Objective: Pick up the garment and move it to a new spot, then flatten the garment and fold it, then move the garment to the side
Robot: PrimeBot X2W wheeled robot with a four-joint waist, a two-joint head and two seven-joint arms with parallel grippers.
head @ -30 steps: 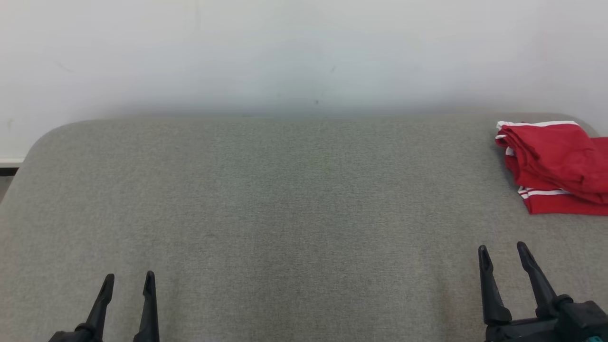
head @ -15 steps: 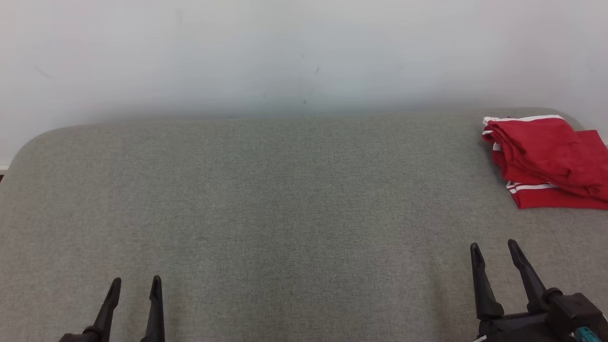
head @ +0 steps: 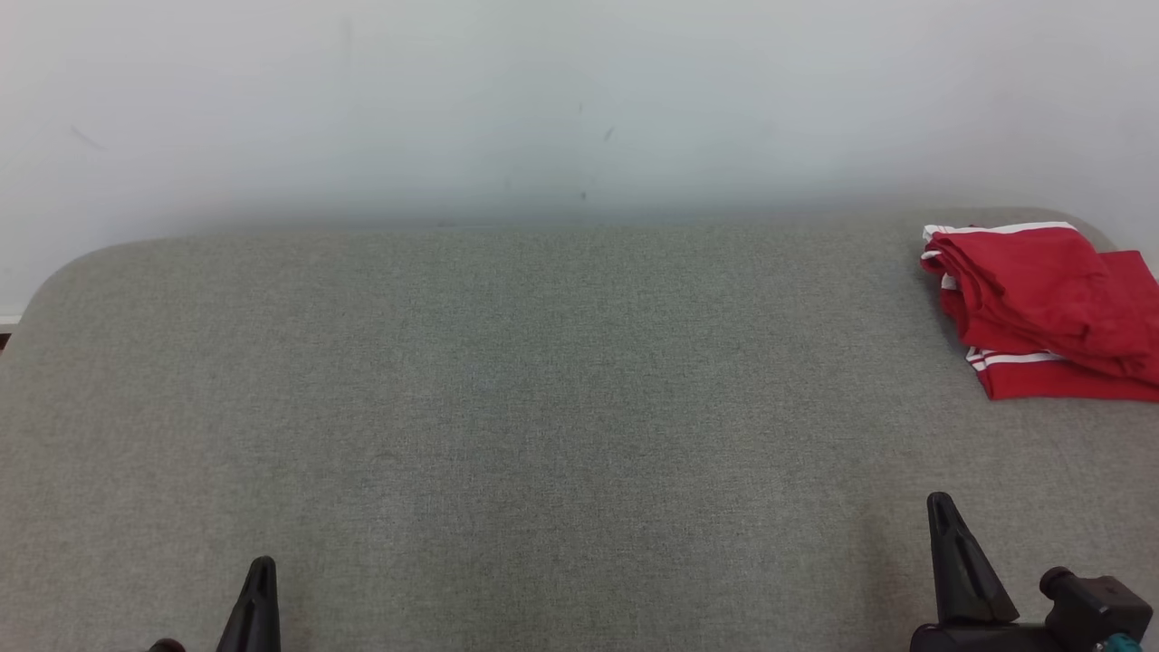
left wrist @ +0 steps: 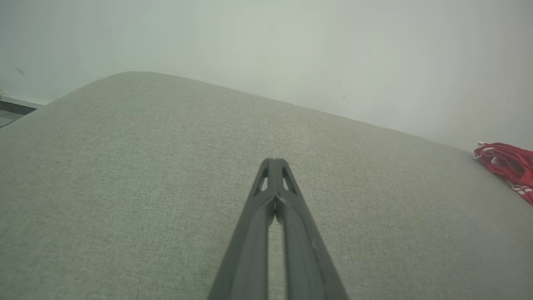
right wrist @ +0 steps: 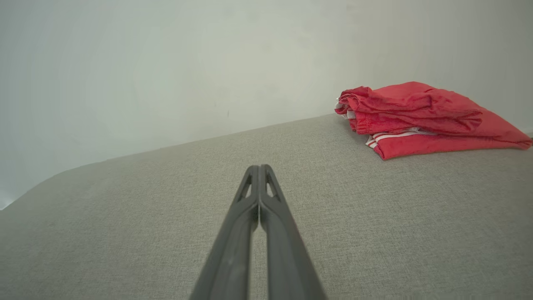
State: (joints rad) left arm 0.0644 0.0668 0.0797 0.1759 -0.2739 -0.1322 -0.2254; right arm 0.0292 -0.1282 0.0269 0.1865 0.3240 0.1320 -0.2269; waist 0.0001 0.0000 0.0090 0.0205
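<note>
Red folded garment (head: 1041, 308) with white stripes lies at the far right of the grey fabric surface (head: 543, 407); left gripper (head: 258, 593) and right gripper (head: 946, 543) hover near, fingers pressed together, empty

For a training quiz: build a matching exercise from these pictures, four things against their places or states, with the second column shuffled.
Things:
1. folded red garment with white stripes
2. grey woven fabric surface
3. dark two-fingered left tool
4. pale plain wall

Places or states:
A. shut, holding nothing
B. stands behind everything else
C. lies at the far right corner
D. spreads beneath the garment

Pairs: 1-C; 2-D; 3-A; 4-B.
</note>
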